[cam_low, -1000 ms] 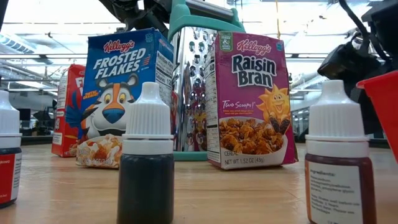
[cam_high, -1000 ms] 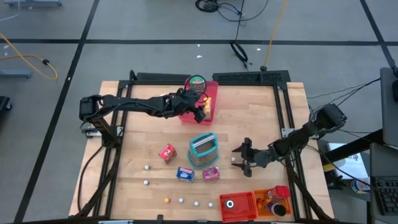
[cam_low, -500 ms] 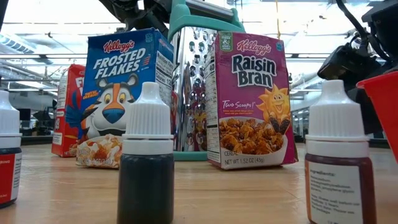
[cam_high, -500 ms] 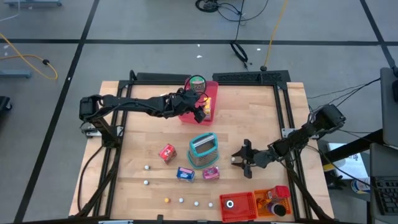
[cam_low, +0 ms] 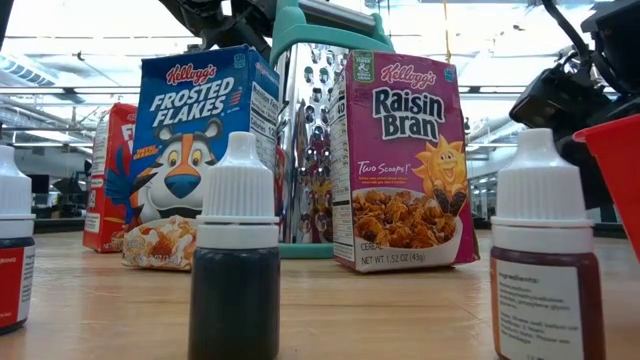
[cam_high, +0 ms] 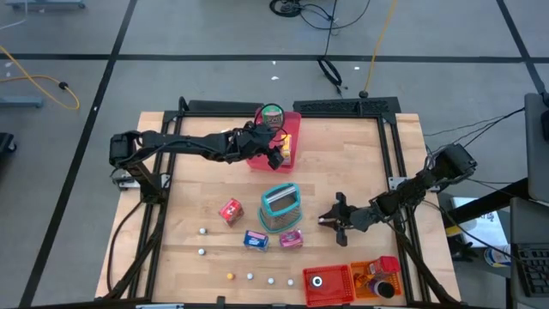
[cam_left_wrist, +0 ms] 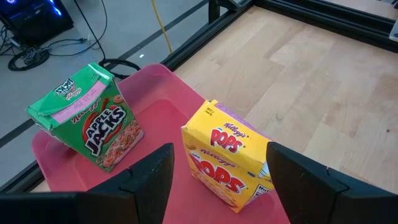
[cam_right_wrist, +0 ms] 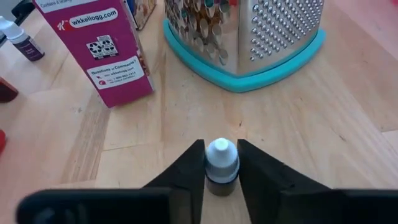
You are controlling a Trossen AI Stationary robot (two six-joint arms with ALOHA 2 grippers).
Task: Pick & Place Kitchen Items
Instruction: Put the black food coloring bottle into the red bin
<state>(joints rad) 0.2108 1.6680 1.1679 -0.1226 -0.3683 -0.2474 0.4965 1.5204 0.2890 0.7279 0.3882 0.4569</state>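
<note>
From above we see two boxes on the pink tray, while packets and small bottles remain scattered on the table. Our left gripper hovers wide over the yellow box; our right gripper straddles a white-capped bottle, seemingly closing.

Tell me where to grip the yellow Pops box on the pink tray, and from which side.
Grip the Pops box across its two broad faces near the top, coming from above. It stands upright on the pink tray, clear of the leaning Apple Jacks box, and the left gripper already hangs open over it.
</note>
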